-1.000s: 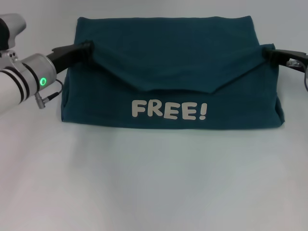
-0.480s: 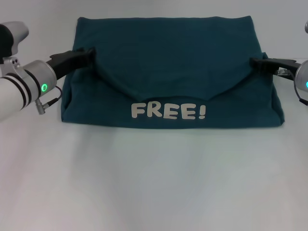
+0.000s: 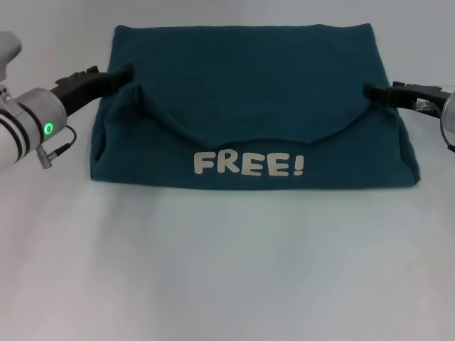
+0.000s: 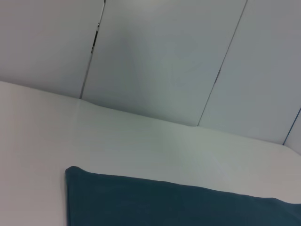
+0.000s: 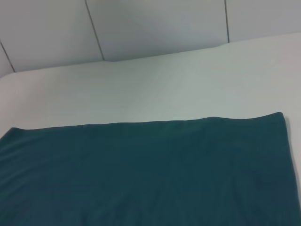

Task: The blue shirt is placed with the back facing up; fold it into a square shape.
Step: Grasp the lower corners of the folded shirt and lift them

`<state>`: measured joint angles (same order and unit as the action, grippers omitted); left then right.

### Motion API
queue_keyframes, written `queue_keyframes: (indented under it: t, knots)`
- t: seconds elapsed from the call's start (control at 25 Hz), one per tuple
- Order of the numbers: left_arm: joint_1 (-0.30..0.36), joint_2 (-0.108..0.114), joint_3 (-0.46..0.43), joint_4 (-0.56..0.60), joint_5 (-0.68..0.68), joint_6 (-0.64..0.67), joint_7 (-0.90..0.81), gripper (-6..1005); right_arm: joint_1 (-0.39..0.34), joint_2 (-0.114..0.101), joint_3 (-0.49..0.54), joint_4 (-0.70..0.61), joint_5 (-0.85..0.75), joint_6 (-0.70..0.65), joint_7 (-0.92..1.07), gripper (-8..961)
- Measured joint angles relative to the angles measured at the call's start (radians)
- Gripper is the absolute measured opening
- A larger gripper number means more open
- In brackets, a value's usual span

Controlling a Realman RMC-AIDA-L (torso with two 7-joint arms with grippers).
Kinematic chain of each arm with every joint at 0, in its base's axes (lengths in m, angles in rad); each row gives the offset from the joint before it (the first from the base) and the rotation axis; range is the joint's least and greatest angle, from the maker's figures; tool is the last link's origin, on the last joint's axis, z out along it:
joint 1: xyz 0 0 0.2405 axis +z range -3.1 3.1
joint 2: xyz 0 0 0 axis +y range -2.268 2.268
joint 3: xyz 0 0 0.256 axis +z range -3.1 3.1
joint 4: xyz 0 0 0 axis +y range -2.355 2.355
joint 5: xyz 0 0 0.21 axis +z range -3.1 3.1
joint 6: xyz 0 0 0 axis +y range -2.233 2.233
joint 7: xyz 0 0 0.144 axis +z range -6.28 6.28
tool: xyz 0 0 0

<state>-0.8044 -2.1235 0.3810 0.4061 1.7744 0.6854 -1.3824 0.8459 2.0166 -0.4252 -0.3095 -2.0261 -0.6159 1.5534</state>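
The blue shirt (image 3: 249, 78) lies folded into a wide rectangle at the far middle of the white table (image 3: 227, 270). A flap from its far side is folded toward me, ending in a curved edge just above white "FREE!" lettering (image 3: 249, 164). My left gripper (image 3: 122, 74) is at the shirt's left edge, near the flap's corner. At the right edge, my right gripper (image 3: 371, 90) touches the flap's other corner. Both are opening, letting go of the cloth. The blue shirt (image 4: 164, 207) also fills the low part of the left wrist view, and the blue shirt (image 5: 141, 174) lies flat in the right wrist view.
White tabletop surrounds the shirt on all sides, with a broad stretch in front of it. A pale panelled wall (image 4: 164, 56) rises behind the table's far edge.
The left gripper has drawn slightly outward, and the right one inward. The flap has sunk flatter and its curved edge now sits closer to the lettering.
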Motion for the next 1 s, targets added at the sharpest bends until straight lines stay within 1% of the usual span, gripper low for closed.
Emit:
queue_keyframes:
  t: [0.08, 0.2, 0.32, 0.4, 0.48, 0.6, 0.72, 0.8, 0.88, 1.0]
  knots:
    - [0.016, 0.0, 0.008, 0.016, 0.003, 0.03, -0.013, 568, -0.012, -0.003, 0.004, -0.008, 0.0, -0.039, 0.004, 613]
    - [0.059, 0.0, 0.046, 0.059, 0.006, 0.111, -0.062, 691, -0.047, -0.001, 0.002, -0.05, 0.0, -0.135, 0.035, 640]
    - [0.121, -0.002, 0.101, 0.121, 0.004, 0.207, -0.111, 816, -0.099, 0.005, -0.001, -0.111, -0.003, -0.239, 0.083, 668]
    - [0.167, -0.007, 0.126, 0.16, 0.005, 0.272, -0.128, 809, -0.133, 0.003, -0.001, -0.141, -0.003, -0.307, 0.112, 668]
    - [0.204, -0.015, 0.14, 0.188, 0.007, 0.307, -0.13, 805, -0.164, -0.003, -0.002, -0.163, -0.003, -0.383, 0.143, 668]
    - [0.254, -0.026, 0.171, 0.224, 0.009, 0.326, -0.114, 803, -0.207, -0.014, -0.004, -0.194, -0.009, -0.486, 0.192, 667]
    - [0.295, -0.034, 0.193, 0.24, 0.01, 0.321, -0.06, 802, -0.245, -0.029, -0.006, -0.217, -0.011, -0.566, 0.247, 667]
    - [0.31, -0.037, 0.194, 0.239, 0.011, 0.316, -0.016, 802, -0.267, -0.043, -0.008, -0.221, -0.011, -0.616, 0.286, 667]
    - [0.317, -0.038, 0.195, 0.226, 0.011, 0.295, 0.042, 802, -0.282, -0.05, -0.009, -0.224, -0.011, -0.647, 0.313, 667]
    - [0.318, -0.039, 0.2, 0.199, 0.013, 0.243, 0.107, 802, -0.305, -0.054, 0.0, -0.232, -0.007, -0.687, 0.342, 666]
